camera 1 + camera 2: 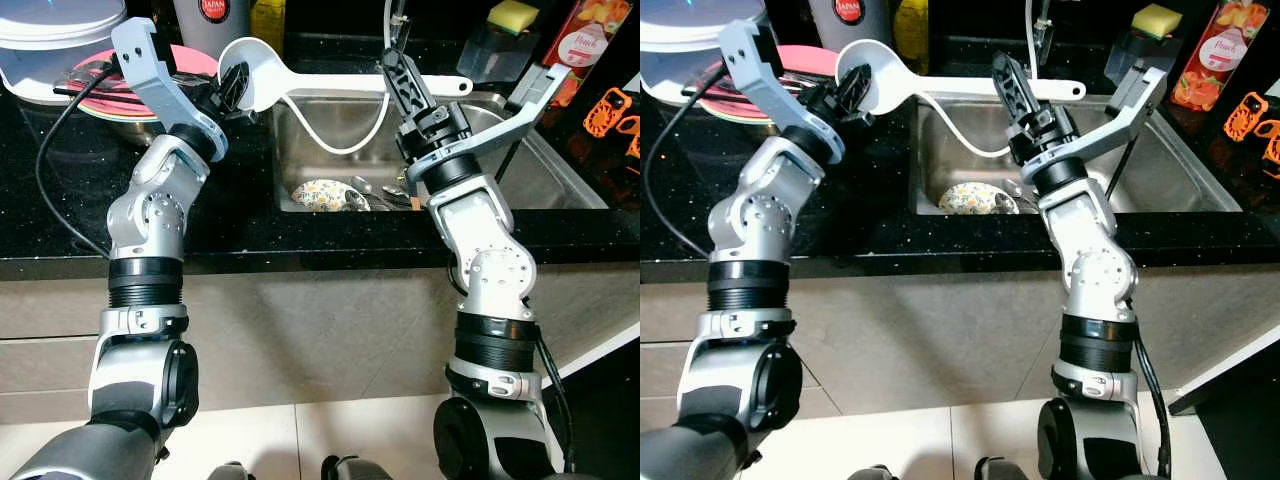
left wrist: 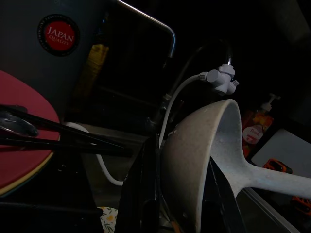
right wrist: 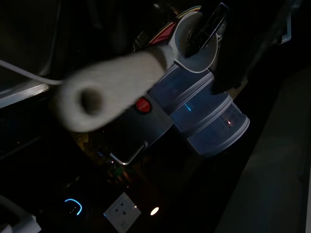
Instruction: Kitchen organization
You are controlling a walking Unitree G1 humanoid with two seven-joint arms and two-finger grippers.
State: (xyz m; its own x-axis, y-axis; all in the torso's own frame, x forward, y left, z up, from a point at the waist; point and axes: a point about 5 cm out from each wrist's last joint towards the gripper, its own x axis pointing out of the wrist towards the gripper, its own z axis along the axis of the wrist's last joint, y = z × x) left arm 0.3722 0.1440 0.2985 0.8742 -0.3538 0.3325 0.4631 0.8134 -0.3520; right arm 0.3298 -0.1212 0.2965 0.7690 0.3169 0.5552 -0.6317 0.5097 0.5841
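A white ladle (image 1: 262,72) hangs level over the left end of the steel sink (image 1: 560,175). My left gripper (image 1: 234,86) is shut on the rim of its bowl; in the left wrist view a black finger (image 2: 144,194) sits on each side of the bowl (image 2: 194,160). The long handle (image 1: 340,88) runs right, past my right gripper (image 1: 397,62), whose fingers point up across it. Whether they clamp the handle is hidden. The right wrist view looks along the blurred handle (image 3: 112,82) toward the bowl.
A patterned dish (image 1: 322,194) and spoons (image 1: 372,192) lie in the sink. A white hose (image 1: 340,140) loops down from the tap. Pink plates (image 1: 190,58) and a white container (image 1: 60,40) sit on the black counter behind my left arm. A sponge (image 1: 513,15) and peach soap bottle stand back right.
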